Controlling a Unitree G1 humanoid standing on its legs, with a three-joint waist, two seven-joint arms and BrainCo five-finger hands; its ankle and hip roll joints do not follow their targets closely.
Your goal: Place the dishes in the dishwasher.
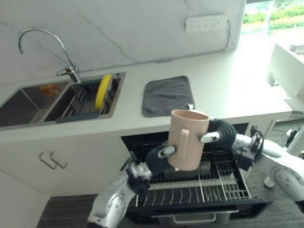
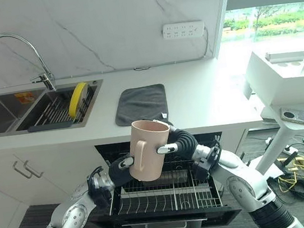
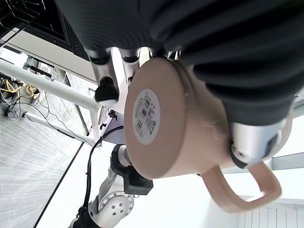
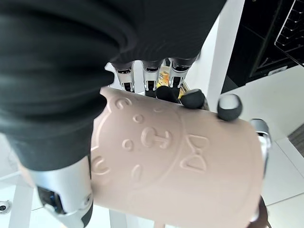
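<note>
A: Standing nearly upright in the left eye view, the pink mug (image 1: 187,139) has its mouth up and tipped slightly toward the wall, its long axis close to vertical, its handle facing the robot. It hangs in the air above the pulled-out dishwasher rack (image 1: 191,190).

B: What lies around it?

A: Behind, on the counter, a grey mat (image 1: 167,95); farther left the sink (image 1: 12,107) with a yellow plate (image 1: 102,91) upright in its rack, under the faucet (image 1: 46,49). Nothing stands between mug and rack.

B: And the hands?

A: The left hand (image 1: 159,158) grips the mug low on its side; the right hand (image 1: 217,134) is open against it on the other side.

B: The left wrist view?

A: The mug's labelled base faces the camera, handle off to one side, fingers (image 3: 105,80) curled along the wall.

B: The right wrist view?

A: The embossed side of the mug shows, with the right hand's fingers (image 4: 148,76) open against it.
</note>
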